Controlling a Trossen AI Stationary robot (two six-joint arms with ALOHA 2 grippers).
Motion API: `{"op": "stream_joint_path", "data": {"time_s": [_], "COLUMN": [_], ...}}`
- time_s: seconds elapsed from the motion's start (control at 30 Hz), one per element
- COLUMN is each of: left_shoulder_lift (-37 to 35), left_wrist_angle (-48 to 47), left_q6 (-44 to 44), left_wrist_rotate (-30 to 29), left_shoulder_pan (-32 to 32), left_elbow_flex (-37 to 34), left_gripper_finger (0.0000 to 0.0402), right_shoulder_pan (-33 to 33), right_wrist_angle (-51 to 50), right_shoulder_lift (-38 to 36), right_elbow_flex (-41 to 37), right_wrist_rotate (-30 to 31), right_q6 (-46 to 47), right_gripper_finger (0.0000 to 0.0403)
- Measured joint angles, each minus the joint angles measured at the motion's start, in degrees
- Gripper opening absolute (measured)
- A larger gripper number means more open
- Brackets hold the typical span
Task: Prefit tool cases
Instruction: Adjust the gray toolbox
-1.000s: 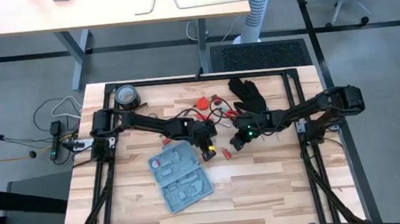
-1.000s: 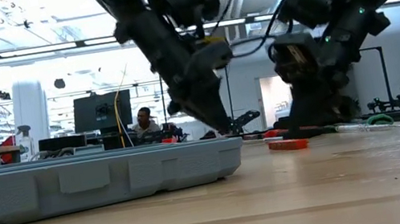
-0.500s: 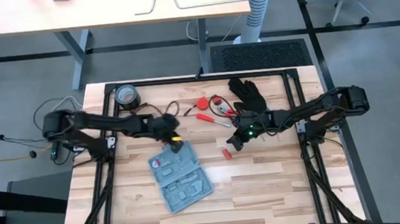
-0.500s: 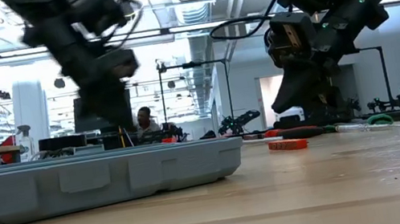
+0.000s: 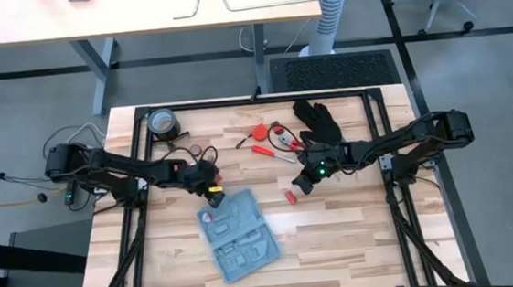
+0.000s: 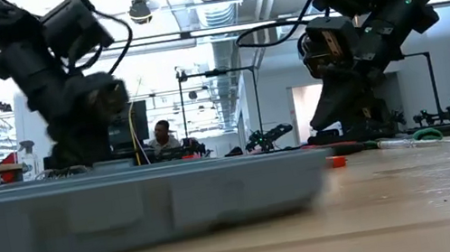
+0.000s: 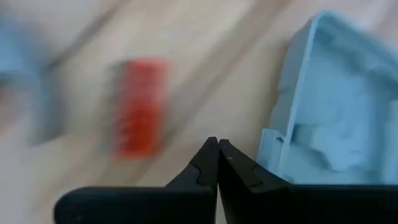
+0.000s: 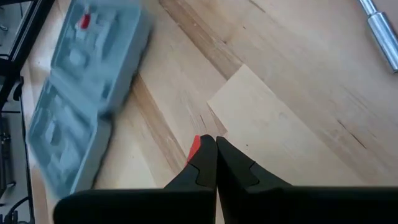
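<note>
While the light-blue tool case [image 5: 237, 236] lies open and flat on the wooden table [image 5: 337, 238], the left gripper [image 5: 213, 195] sits at the case's upper corner, its two dark fingers [image 7: 208, 163] pressed together with nothing between them. Seen from that wrist, the case's pale rim [image 7: 283, 134] stands just beside the closed tips, on one side, and a blurred red piece [image 7: 140, 107] lies on the bare wood on the other side, a little ahead of them. The case's grey-blue moulded slots face up.

The right gripper [image 5: 302, 182] hangs over the wood well apart from the case, its jaws likewise closed on nothing. A small red part [image 8: 193, 148] shows right against its tips, partly hidden by them, and the case [image 8: 81, 81] lies off to the left in that wrist's view. A black glove [image 5: 317, 120] and red-handled tools [image 5: 270, 135] lie behind this gripper, and a roll of tape [image 5: 162, 123] sits near the far left corner.
</note>
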Motion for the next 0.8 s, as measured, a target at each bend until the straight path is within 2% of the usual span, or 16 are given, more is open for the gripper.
{"op": "stream_joint_path", "data": {"time_s": [0.13, 0.33, 0.53, 0.8], "left_shoulder_lift": [2.8, 3.1, 3.1, 3.1], "left_wrist_angle": [8.9, 2.1, -7.4, -8.9], "left_q6": [0.3, 4.2, 7.0, 8.8], "left_wrist_rotate": [0.4, -9.3, -7.9, -5.1], "left_shoulder_pan": [-0.7, 2.8, 7.2, 8.9], "left_elbow_flex": [1.8, 5.4, 5.5, 4.8], "left_gripper_finger": [0.0, 0.0, 0.0, 0.0], "right_shoulder_pan": [0.0, -0.1, -0.1, -0.1], "right_wrist_angle": [-0.2, -0.2, -0.3, -0.3], "right_shoulder_lift": [0.0, 0.0, 0.0, 0.0], "right_elbow_flex": [0.0, 0.0, 0.0, 0.0], "right_wrist_rotate": [0.1, 0.4, 0.6, 0.7], "right_q6": [0.0, 0.2, 0.2, 0.2], "right_gripper_finger": [0.0008, 0.0008, 0.0008, 0.0008]}}
